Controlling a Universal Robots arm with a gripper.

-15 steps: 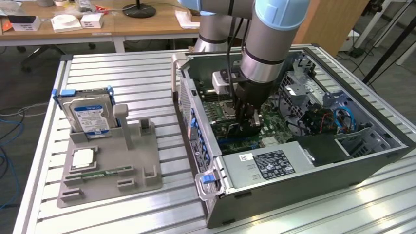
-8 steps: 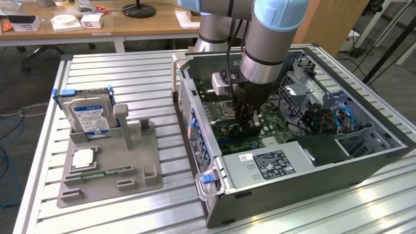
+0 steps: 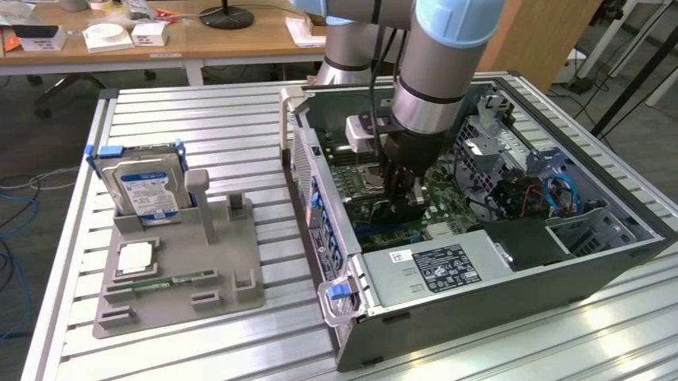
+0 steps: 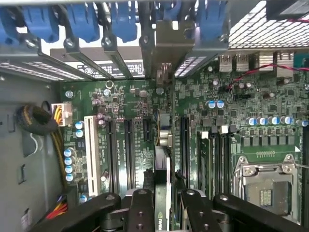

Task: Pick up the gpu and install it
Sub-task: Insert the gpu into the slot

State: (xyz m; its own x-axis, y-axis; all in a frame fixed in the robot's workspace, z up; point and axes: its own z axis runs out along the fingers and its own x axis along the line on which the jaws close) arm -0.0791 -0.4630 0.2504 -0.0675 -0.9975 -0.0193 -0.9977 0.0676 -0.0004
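Observation:
The gpu shows edge-on in the wrist view as a thin dark card held upright over the green motherboard, between the long black expansion slots. Its silvery metal bracket end reaches the case's rear slot openings. My gripper is opening around the card, one black finger on each side of it. In the exterior view the gripper reaches straight down into the open computer case, low over the board, and the card under it is mostly hidden by the fingers.
Blue slot latches line the case's rear wall. A CPU socket and a white slot flank the card. Outside the case, a grey fixture holds a hard drive, a RAM stick and a chip. The power supply fills the case's near corner.

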